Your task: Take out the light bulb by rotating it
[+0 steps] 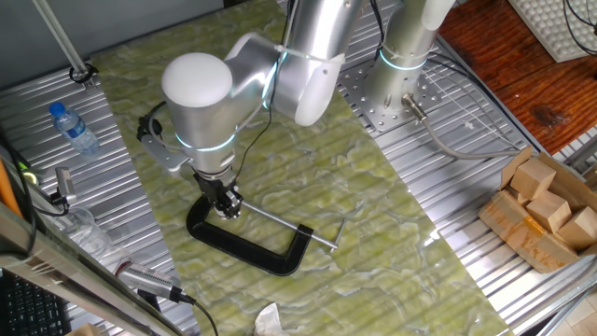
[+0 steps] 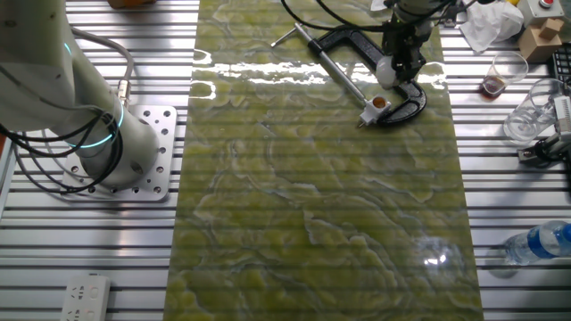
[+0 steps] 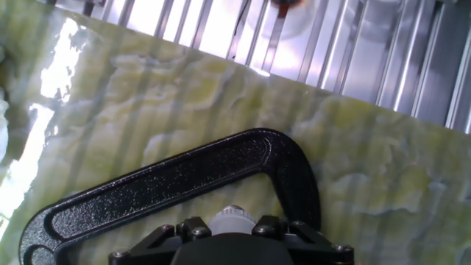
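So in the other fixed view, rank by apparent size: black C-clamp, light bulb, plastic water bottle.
Largest to smallest:
1. Black C-clamp
2. Clear plastic water bottle, partly cut off at the edge
3. Small frosted white light bulb, held between the fingers, clearly smallest

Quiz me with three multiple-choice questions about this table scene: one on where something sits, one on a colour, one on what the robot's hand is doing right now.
1. Where is the water bottle?
A. on the green mat
B. on the bare metal table beside the mat
C. inside the clamp

2. What colour is the clamp frame?
A. black
B. red
C. silver

3. What is the gripper doing?
A. hanging high above a bare part of the mat
B. resting on the wooden blocks
C. down at the clamp, around the light bulb

Answers: 1 B, the bottle lies on the ribbed metal off the mat's edge. 2 A, the curved frame is black in every view. 3 C, the jaws sit low at the clamp's end with the white bulb between them; whether they grip it is unclear.
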Tool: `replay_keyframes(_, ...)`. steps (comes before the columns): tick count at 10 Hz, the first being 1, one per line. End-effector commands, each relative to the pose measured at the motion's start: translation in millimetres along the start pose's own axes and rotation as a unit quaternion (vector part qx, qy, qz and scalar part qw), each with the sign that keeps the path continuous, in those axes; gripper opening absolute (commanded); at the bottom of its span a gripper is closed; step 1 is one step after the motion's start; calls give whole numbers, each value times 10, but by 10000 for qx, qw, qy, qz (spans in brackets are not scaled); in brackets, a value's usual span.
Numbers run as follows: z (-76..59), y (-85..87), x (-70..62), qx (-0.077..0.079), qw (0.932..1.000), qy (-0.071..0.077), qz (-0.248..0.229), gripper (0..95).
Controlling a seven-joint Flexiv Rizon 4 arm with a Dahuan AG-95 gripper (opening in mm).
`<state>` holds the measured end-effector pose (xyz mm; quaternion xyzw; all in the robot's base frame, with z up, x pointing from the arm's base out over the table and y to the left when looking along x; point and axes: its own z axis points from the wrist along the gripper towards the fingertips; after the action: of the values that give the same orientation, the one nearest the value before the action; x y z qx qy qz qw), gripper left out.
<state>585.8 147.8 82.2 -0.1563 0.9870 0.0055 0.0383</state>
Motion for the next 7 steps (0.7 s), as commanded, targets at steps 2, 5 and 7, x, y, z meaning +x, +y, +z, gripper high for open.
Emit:
replay_keyframes(2,77,-10,6,16,10000,-59,-24,190)
replay_keyframes(5,140,-14,20,37,9999,-115,-86,190)
replay_keyframes(7,182,-16,30,50,9998,-143,-116,190)
